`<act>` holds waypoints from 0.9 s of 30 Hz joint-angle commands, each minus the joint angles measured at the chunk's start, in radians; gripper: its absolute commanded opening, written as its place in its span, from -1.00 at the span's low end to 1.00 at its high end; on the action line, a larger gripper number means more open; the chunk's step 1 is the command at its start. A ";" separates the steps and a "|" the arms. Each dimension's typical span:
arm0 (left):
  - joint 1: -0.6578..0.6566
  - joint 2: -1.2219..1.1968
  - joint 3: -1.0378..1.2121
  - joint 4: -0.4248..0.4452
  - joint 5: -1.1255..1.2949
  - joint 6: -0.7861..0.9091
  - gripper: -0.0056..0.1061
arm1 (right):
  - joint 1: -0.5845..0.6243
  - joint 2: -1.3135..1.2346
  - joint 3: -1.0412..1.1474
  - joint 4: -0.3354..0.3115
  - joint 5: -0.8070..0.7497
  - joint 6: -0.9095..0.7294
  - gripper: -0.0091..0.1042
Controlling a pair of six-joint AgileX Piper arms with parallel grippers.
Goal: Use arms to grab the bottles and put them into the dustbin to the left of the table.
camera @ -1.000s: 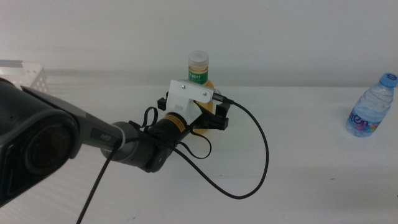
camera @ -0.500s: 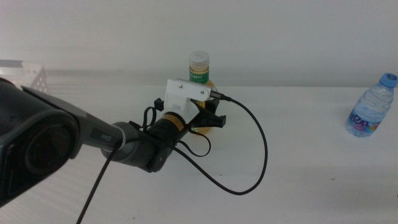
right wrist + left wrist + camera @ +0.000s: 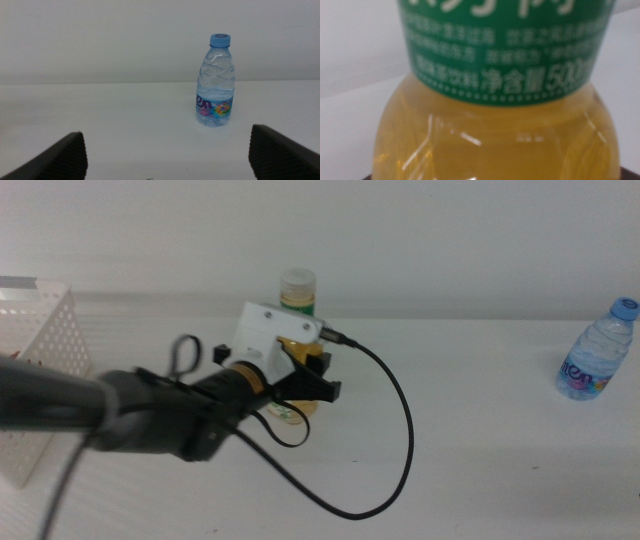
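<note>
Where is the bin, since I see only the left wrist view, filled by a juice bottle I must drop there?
Observer: The bin is at the far left of the middle view, to the left of the left tool, which is clamped on the juice bottle.
Operator: Any other bottle out there?
Observer: A water bottle stands upright at the far right.
Operator: And the right tool?
Observer: The right tool waits open, facing that water bottle and apart from it.

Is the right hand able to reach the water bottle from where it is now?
Probably yes. The right hand is open and faces the water bottle, which stands upright on the table with nothing between them.
</note>
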 commanded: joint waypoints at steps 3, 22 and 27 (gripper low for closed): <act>0.004 -0.238 0.040 -0.030 0.211 0.016 -0.93 | -0.006 -0.039 0.044 -0.007 -0.008 -0.010 0.66; 0.240 -0.592 -0.312 -0.027 1.669 0.257 -0.93 | -0.006 -0.039 0.044 -0.007 -0.008 -0.010 0.66; 0.462 -0.529 -0.456 -0.045 1.840 0.421 -0.93 | -0.006 -0.039 0.044 -0.007 -0.008 -0.010 0.66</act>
